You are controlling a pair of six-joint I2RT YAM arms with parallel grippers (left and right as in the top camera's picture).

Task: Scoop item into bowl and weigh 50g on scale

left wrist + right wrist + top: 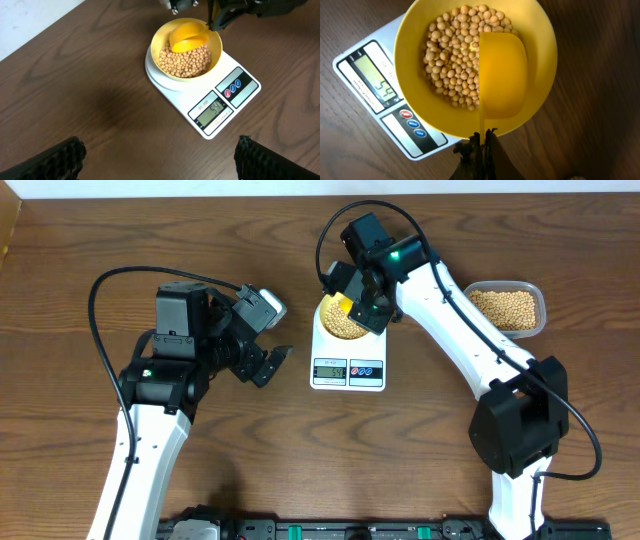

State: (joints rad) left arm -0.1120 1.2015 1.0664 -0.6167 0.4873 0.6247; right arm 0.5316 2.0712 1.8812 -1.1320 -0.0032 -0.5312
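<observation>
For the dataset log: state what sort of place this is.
Probably a robotics lab bench, not a kitchen: a left arm and right arm stand at a wooden table, with a scale, a bowl of beans and the scoop in the right end effector set up as a test.

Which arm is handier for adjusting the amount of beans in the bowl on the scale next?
Right, probably. The right gripper is shut on the yellow scoop, which sits inside the bowl over the beans. The left gripper is open and empty, off to the side of the scale.
</observation>
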